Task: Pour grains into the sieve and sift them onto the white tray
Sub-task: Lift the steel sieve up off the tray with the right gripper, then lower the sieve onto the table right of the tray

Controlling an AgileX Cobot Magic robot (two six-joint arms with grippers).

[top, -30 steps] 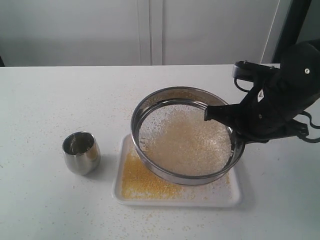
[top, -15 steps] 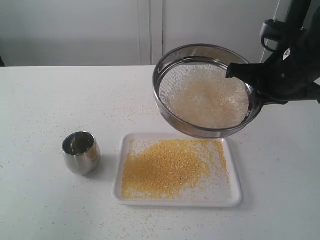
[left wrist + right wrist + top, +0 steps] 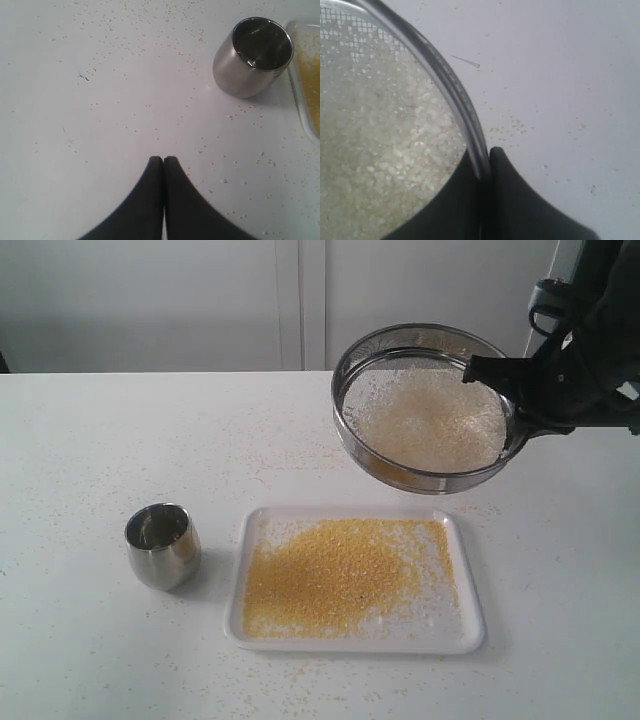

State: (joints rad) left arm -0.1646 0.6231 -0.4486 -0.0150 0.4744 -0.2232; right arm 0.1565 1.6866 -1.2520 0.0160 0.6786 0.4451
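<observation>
— Sieve (image 3: pixel 420 340) first: where do we find it?

— We see it raised off the table (image 3: pixel 90 440), mouth up, at about one o'clock from the white tray (image 3: pixel 455 635) and not touching it.

— What holds it?

— The right gripper (image 3: pixel 485 157). In the right wrist view we see its two black fingers pinched on the steel rim, one inside the ring and one outside. In the exterior view the grip sits at the sieve's three o'clock edge.

— And the grains?

— We find them in two places. The whitish rice-like grains (image 3: pixel 430 425) lie on the mesh inside the sieve. The fine yellow granules (image 3: pixel 330 575) are spread over the floor of the white tray, thickest from its middle toward eight o'clock and thinner toward three o'clock, where bare white shows. Loose specks also dot the table around the tray.

— What about the left gripper (image 3: pixel 163 160)?

— We see it over bare table, its fingers pressed together with nothing between them.

— Anything else on the table?

— Only the steel cup (image 3: pixel 162 545). It stands upright at nine o'clock from the tray, just beside it but apart, and clear of the left gripper. Its inside looks dark, and we cannot tell whether anything is left in it.
</observation>
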